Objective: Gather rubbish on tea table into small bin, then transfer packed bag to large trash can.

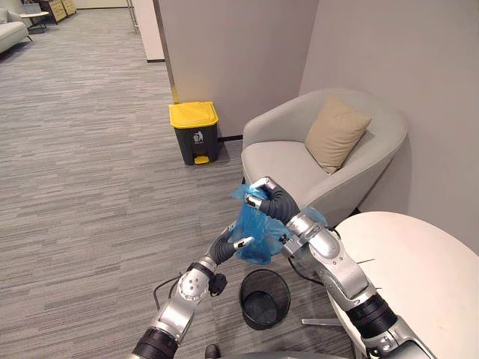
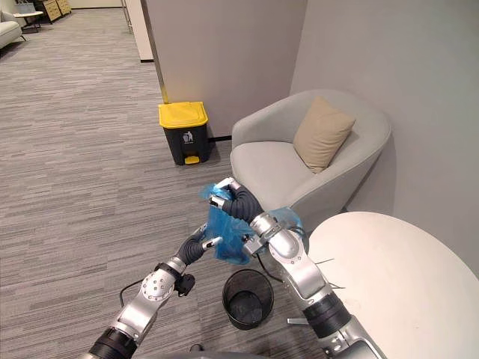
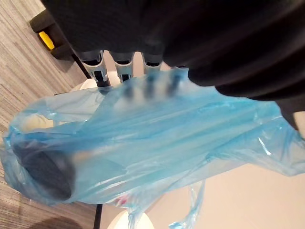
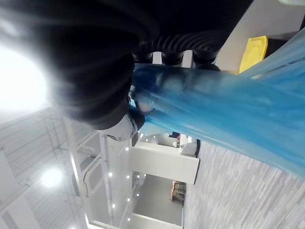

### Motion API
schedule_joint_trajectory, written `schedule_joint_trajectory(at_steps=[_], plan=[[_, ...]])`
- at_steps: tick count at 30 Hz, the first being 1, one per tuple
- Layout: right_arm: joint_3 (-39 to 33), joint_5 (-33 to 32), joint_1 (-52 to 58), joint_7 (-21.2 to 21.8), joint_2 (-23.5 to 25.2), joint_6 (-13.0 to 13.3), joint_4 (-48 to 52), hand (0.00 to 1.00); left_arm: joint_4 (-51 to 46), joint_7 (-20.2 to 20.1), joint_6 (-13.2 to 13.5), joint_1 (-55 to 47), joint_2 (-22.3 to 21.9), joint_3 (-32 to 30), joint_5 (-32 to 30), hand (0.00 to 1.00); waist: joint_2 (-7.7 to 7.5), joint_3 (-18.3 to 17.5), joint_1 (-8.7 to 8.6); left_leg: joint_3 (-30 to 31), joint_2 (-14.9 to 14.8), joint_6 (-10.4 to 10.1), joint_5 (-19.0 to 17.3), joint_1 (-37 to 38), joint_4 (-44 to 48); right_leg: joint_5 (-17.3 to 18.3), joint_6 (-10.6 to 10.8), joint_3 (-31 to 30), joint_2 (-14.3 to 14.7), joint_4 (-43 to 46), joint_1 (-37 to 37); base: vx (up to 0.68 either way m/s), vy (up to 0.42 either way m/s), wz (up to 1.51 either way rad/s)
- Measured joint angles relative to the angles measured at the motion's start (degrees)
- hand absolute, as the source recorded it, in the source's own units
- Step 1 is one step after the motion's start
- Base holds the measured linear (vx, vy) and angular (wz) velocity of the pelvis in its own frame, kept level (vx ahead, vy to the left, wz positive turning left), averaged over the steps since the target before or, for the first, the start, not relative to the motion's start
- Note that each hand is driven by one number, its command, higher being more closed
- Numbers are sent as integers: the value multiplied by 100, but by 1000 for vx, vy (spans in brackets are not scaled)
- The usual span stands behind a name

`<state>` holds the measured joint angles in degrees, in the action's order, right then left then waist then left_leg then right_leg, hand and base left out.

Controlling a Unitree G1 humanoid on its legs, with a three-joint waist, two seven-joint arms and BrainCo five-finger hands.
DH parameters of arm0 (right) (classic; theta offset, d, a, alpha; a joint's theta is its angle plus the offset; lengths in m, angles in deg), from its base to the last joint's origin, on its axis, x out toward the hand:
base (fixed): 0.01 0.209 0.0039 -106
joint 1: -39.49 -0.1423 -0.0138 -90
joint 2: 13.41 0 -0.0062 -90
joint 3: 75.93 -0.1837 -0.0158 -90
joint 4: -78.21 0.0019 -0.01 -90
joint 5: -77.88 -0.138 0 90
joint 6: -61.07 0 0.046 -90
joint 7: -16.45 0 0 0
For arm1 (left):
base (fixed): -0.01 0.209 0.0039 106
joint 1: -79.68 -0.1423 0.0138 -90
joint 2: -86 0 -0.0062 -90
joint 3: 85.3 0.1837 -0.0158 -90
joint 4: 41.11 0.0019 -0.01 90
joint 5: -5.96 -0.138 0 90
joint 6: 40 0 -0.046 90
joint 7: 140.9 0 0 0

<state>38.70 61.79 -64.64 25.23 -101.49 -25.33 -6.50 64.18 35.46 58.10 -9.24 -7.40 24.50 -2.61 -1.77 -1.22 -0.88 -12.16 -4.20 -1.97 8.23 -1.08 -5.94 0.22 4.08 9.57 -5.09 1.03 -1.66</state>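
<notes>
— Where do we find the rubbish bag?

— We see the blue bag [image 1: 258, 228] up in the air in front of the robot, clear of the floor [image 1: 90, 172] and between the two hands. The small bin [image 1: 265, 298] (black, round, with mesh sides) stands on the carpet below it, and the two are apart.

— And which hand has hold of it?

— The right hand [image 1: 263, 196] has it by the top. We see its fingers curled round the gathered neck of the plastic. In the right wrist view, the blue film runs out from under them in a tight bundle.

— What about the other one?

— The left hand [image 1: 228, 245] lies against the lower side of the bag. In its own wrist view the film drapes over the front of the hand, so we cannot tell whether it grips or merely touches.

— What else do we have around it?

— The large trash can [image 1: 195, 132] is dark, with its yellow lid down. It stands by the wall [image 1: 232, 52], well apart from the bag. Near it on the right we see a pale armchair [image 1: 292, 161] with a tan cushion [image 1: 336, 133] leaning against its back. The white round table [image 1: 419, 277] is on the robot's right, beside the right arm.
</notes>
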Motion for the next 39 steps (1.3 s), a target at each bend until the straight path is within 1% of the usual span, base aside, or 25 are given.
schedule_joint_trajectory(at_steps=[7, 9, 11, 14, 17, 19, 21, 26, 28, 34, 36, 39], plan=[[-42, 101, -1, 1, -112, 0, -4, 100, 3, 18, 12, -9, 14, -71, -115, 0, -16, 4, 2, -30, -8, 0, 0, 16, 0, -2, -2, -26, 5, -6, 1, 0, 0, 0], [-125, 122, -1, 2, -130, 1, -45, 100, 4, 35, 31, -19, 7, -187, -117, 0, -18, 5, 3, -35, -13, 0, 0, 21, 0, -2, -3, -32, 9, -7, 0, 0, 0, 0], [-260, 273, -2, -10, -128, 11, -202, 100, 14, 139, 62, -34, 9, -312, -114, 0, -21, 4, 3, -37, -16, 0, 0, 31, 0, -2, -3, -34, 12, -7, -8, 0, 0, 0], [-387, 421, -1, -30, -127, 15, -237, 100, 68, 193, 65, -155, 8, -475, -96, 0, -24, 6, 1, -37, -17, 0, 0, 32, 0, -2, -3, -34, 11, -7, -10, 0, 0, 0], [-636, 542, -1, -114, -110, 42, -238, 100, 125, 251, 45, -316, 9, -594, 10, 0, -34, 12, 2, -36, -16, 0, 0, 33, 0, -2, -3, -32, 10, -6, -11, 0, 0, 0], [-838, 609, -2, -148, -102, 61, -316, 100, 124, 255, 44, -409, 13, -707, 264, 0, -55, 4, 18, -25, -16, -1, 0, 33, 0, -2, -3, -20, 9, -6, -19, 0, 0, 0], [-847, 733, 2, -200, -94, 61, -459, 100, 86, 253, 44, -409, 28, -707, 413, 0, -65, 4, 21, -18, -13, -1, 0, 33, 0, -2, -3, -14, 7, -4, -22, 0, 0, 2], [-843, 775, 37, -229, -87, 52, -651, 100, -168, 237, 45, -411, 11, -704, 566, 0, -70, 6, 17, -12, -11, 0, -1, 32, 0, -1, -2, -9, 4, -4, -25, 0, 0, 0], [-844, 775, 49, -228, -80, 53, -651, 100, -296, 225, 52, -412, 11, -703, 566, 0, -70, 6, 16, -6, -11, 0, -1, 32, 0, -1, -2, -3, 4, -4, -30, 0, 0, 0], [-883, 768, 49, -228, -67, 54, -650, 100, -420, -8, 62, -413, 15, -686, 550, 0, -70, 7, 9, -4, -11, -1, -1, 32, 0, -1, -2, -1, 5, -5, -32, 0, 0, 0], [-885, 764, 49, -226, -66, 54, -648, 100, -420, -10, 63, -413, 21, -683, 490, 0, -70, 7, 8, -5, -11, -1, -1, 33, 1, -1, -3, -1, 6, -5, -31, 0, 0, 0], [-884, 759, 49, -224, -66, 55, -635, 100, -420, -8, 65, -413, 80, -634, 225, 0, -70, 7, 1, -9, -12, -2, -2, 36, 1, -1, -3, -5, 6, -6, -31, 0, 0, 0]])
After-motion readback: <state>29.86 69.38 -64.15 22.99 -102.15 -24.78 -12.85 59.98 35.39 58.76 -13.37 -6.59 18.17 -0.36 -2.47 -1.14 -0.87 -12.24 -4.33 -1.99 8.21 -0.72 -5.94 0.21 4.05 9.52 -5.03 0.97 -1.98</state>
